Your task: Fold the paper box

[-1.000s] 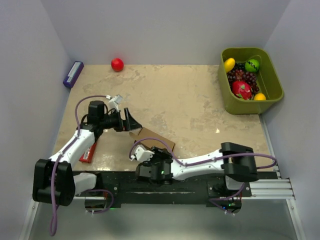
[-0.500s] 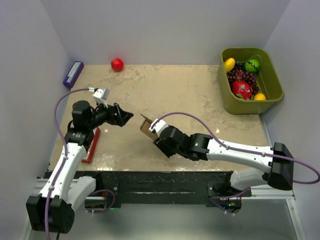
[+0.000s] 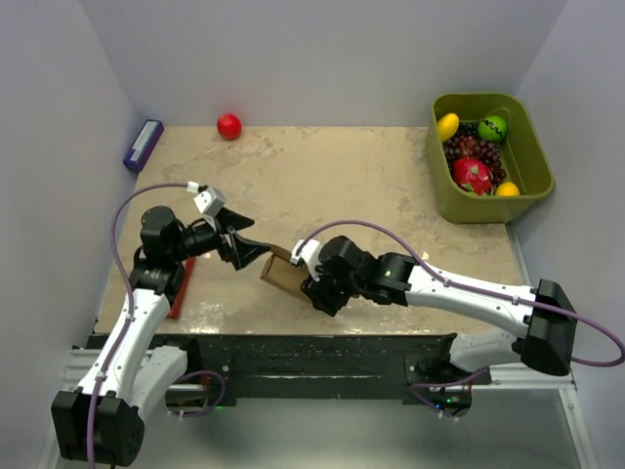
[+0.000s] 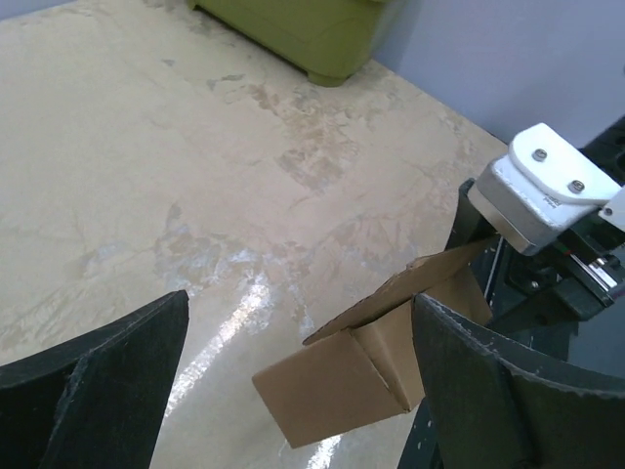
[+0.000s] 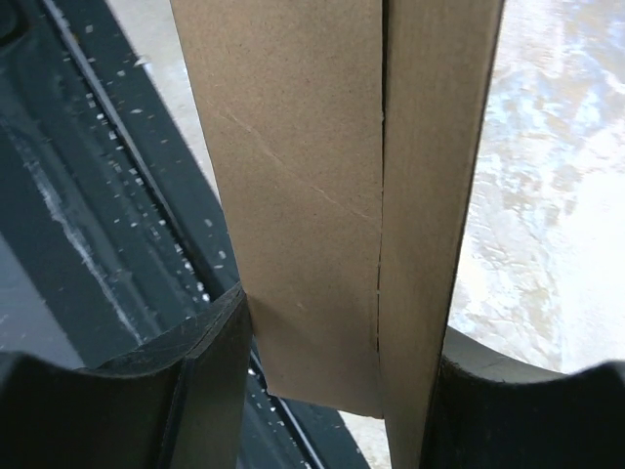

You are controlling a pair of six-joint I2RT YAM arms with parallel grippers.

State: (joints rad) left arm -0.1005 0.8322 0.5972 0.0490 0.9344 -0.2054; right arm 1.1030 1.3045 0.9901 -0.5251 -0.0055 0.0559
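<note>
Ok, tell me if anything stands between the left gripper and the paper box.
Nothing visible does. The left gripper is open, and the paper box lies straight ahead of its gap, with only bare table and the right gripper around it. The right gripper is clamped on the box's far end, beyond that path.

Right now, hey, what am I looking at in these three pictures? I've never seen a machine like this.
Two robot arms are bolted to a table. One picture looks down from above; the other two come from a camera on each wrist. The right gripper pinches a partly folded brown paper box, while the left gripper hangs wide open just beside it. Also on the table: a red ball, a purple box, a flat red box by the left arm, and a green bin of fruit.
</note>
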